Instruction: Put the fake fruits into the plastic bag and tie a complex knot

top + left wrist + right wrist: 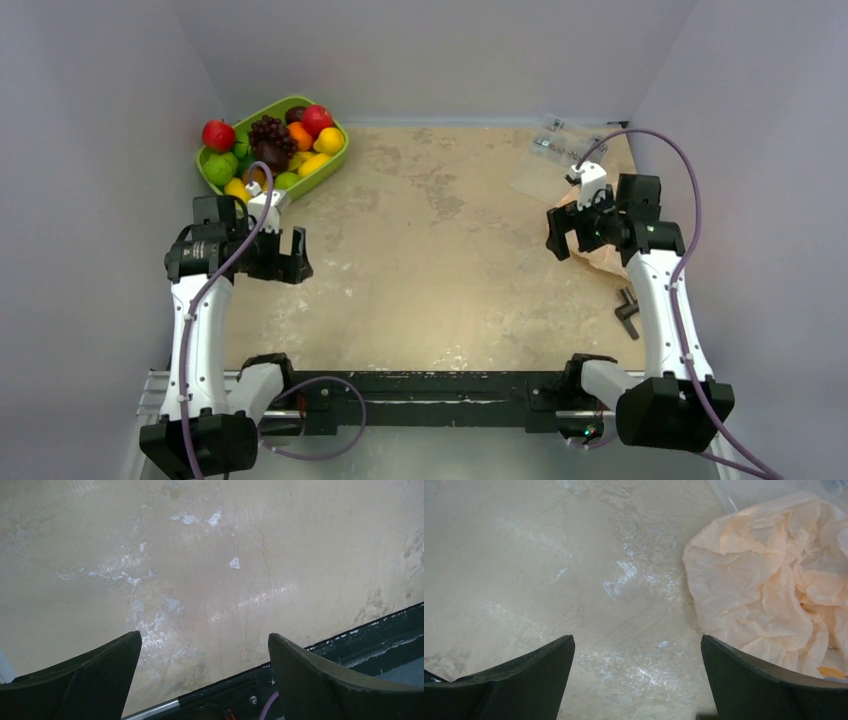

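Note:
The fake fruits (272, 148), red, orange, yellow and green with a dark grape bunch, lie piled in a lime-green tray (330, 165) at the back left. The plastic bag (774, 580), crumpled and peach-coloured, lies flat on the table at the right (604, 262). My right gripper (572, 232) (637, 637) hovers open just left of the bag, with only bare table between its fingers. My left gripper (285, 258) (204, 636) is open and empty over the tabletop, a little in front of the tray. A knot is out of view.
Small clear packets (558, 138) and a clear sheet (540, 182) lie at the back right. A small black object (628, 310) rests near the right edge. A black rail (430, 385) (350, 640) runs along the near edge. Grey walls enclose the beige table (430, 250).

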Robot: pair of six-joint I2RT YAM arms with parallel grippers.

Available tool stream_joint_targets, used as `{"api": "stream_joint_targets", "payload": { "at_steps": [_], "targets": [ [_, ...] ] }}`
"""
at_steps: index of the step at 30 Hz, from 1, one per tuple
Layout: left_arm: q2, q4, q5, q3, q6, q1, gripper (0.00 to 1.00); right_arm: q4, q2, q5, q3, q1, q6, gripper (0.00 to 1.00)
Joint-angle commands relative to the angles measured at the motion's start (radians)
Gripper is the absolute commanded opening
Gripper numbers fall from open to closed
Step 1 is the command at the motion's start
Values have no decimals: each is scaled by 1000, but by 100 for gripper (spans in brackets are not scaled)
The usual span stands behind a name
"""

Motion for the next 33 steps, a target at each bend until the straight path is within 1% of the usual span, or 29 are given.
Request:
{"api": "stream_joint_targets", "payload": {
  "at_steps": [1, 5, 9, 10, 12, 18, 24, 29, 30, 31, 33],
  "targets": [
    [36, 61, 7, 117, 42, -4, 100, -56, 95, 82, 129, -6, -73, 99],
    [77, 65, 44, 197, 84, -4, 100, -139, 207, 141, 260, -6, -167, 99],
    [130, 59, 28, 277, 92, -5, 100, -121, 289, 293, 297, -8, -270, 99],
    [139, 55, 33, 292, 105, -5, 100, -106, 304, 338, 292, -8, -295, 99],
    [150, 65, 0, 318, 107, -12, 100, -60, 325, 413, 264, -8, -338, 99],
    [174, 108, -137, 351, 59, -33, 100, 79, 402, 543, 161, -7, -399, 99],
    [160, 180, -256, 327, -59, -38, 100, 202, 493, 571, 54, -7, -426, 99],
    [92, 299, -268, 252, -73, -37, 100, 292, 595, 589, -6, -7, -432, 98],
    [79, 332, -250, 235, -64, -38, 100, 289, 611, 577, -2, -7, -434, 94],
    [64, 353, -230, 219, -57, -37, 100, 285, 621, 559, 3, -7, -437, 85],
    [44, 384, -174, 193, -44, -37, 100, 251, 621, 537, 25, -7, -444, 64]
  ]
}}
